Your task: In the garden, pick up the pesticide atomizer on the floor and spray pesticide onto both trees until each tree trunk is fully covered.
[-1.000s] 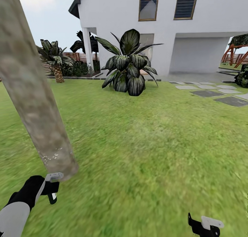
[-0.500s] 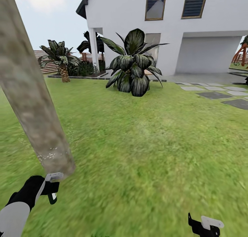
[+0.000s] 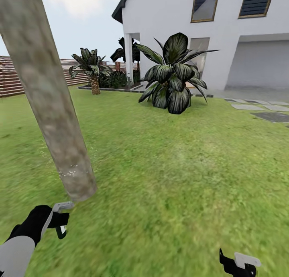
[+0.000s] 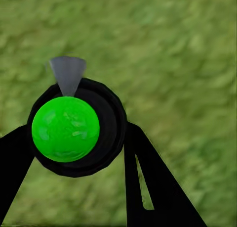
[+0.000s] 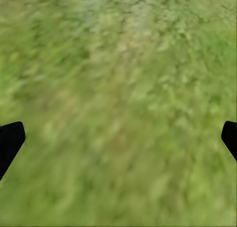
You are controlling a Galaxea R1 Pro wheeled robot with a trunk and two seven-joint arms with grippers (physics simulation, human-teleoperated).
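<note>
A thick mottled tree trunk (image 3: 52,104) leans across the left of the head view, rising from the grass lawn (image 3: 172,168). The left gripper (image 4: 79,172) sits just below its base, fingers closed around the pesticide atomizer (image 4: 74,128), a dark bottle showing a bright green top. The right gripper (image 5: 118,138) hangs over grass, fingers spread wide and empty. A white house (image 3: 208,23) stands behind.

One tree trunk (image 3: 52,104), one white house (image 3: 208,23), two grippers — left gripper (image 3: 60,218), right gripper (image 3: 237,265).
</note>
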